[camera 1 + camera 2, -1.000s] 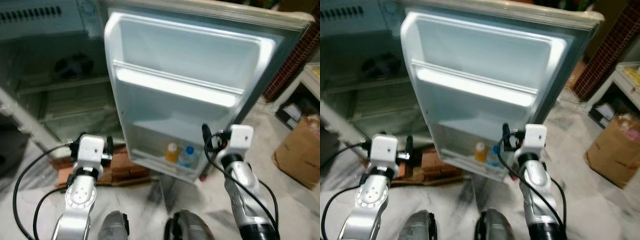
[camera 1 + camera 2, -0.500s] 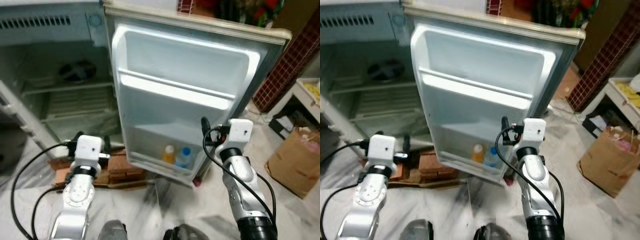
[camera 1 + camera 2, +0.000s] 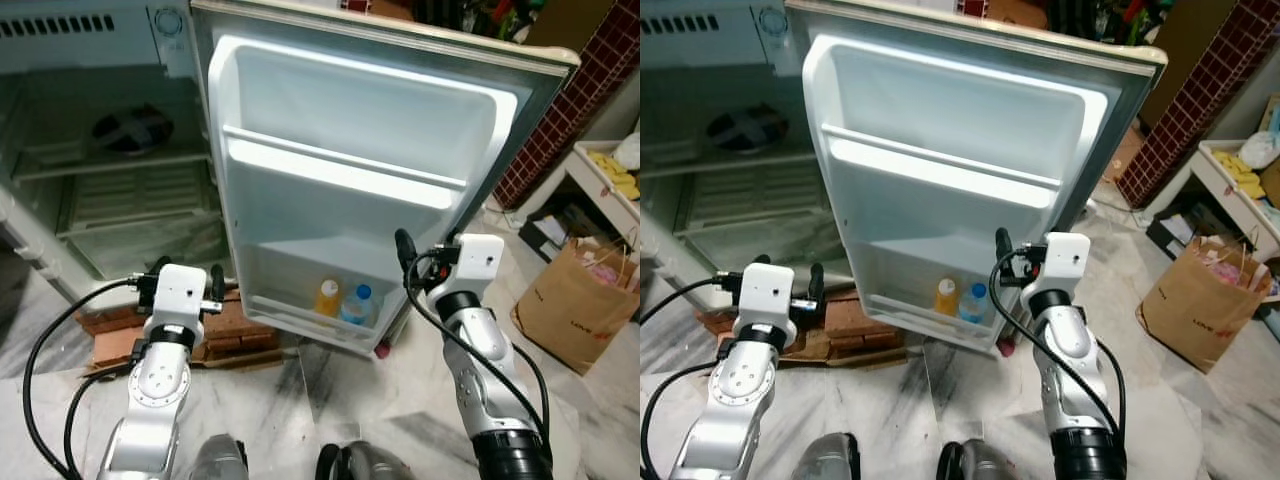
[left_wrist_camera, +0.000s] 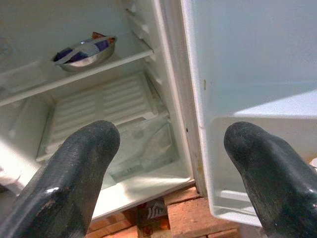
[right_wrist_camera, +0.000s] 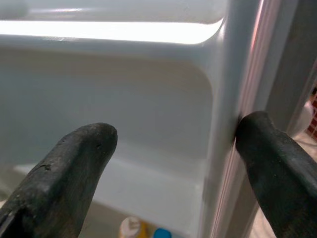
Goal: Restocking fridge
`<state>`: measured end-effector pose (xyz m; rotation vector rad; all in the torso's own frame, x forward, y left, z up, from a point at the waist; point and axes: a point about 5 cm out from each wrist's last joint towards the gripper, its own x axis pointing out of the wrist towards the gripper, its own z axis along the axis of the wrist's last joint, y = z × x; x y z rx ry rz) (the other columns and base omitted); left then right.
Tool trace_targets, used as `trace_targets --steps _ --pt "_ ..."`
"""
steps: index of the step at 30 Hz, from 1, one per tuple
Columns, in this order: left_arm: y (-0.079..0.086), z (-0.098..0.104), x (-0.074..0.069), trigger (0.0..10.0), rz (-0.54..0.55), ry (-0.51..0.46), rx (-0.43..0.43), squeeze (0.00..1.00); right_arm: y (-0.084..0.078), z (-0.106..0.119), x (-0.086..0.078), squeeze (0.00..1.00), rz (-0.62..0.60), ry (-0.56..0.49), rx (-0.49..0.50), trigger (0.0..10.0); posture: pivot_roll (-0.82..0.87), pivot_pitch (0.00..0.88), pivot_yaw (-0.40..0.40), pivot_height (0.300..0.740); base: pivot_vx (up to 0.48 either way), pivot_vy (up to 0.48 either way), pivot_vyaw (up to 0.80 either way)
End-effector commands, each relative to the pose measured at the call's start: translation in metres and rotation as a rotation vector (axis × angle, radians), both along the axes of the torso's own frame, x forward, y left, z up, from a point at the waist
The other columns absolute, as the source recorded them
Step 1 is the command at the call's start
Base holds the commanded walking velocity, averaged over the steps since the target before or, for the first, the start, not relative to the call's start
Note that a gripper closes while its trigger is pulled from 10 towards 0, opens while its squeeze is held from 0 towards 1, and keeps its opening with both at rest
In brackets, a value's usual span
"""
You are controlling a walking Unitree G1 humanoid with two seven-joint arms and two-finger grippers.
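Note:
The fridge door (image 3: 360, 130) stands swung wide open, its inner side facing me. Its lowest door shelf holds an orange bottle (image 3: 327, 297) and a blue-capped clear bottle (image 3: 357, 305). To the left is the fridge cabinet (image 3: 110, 190), with a metal bowl (image 4: 84, 49) on a shelf. My right gripper (image 5: 173, 148) is open at the door's free edge, one finger on each side of that edge. My left gripper (image 4: 168, 144) is open and holds nothing, low down near the door's hinge side.
Bricks and cardboard (image 3: 235, 325) lie on the floor under the fridge. A brown paper bag (image 3: 565, 305) stands on the marble floor at the right, by a white shelf unit (image 3: 600, 175) and a red brick wall (image 3: 550, 120).
The whole view has shifted and sharpened, so the camera has moved; more of the room at the right shows. Both grippers stay open in about the same places.

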<state>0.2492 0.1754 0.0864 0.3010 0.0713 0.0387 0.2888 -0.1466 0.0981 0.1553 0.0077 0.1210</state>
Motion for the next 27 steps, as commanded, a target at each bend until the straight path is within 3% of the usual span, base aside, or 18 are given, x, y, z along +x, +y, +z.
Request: trace_targets --steps 1,16,27 --pt "-0.001 -0.003 -0.002 10.0 -0.006 0.013 -0.003 0.00 0.011 -0.004 -0.003 0.00 0.065 0.030 0.011 10.0 0.12 0.080 -0.077 0.740 -0.322 0.000 0.00" --pt "-0.001 -0.003 -0.002 10.0 -0.011 0.016 0.001 0.00 0.008 0.002 -0.004 0.00 0.070 -0.023 0.021 10.0 0.12 0.085 -0.071 0.740 -0.312 0.000 0.00" --pt "0.000 -0.002 -0.003 10.0 -0.006 0.010 0.002 0.00 0.001 -0.008 -0.002 0.00 -0.004 0.030 -0.036 10.0 0.12 0.086 -0.068 0.740 0.000 0.000 0.00"
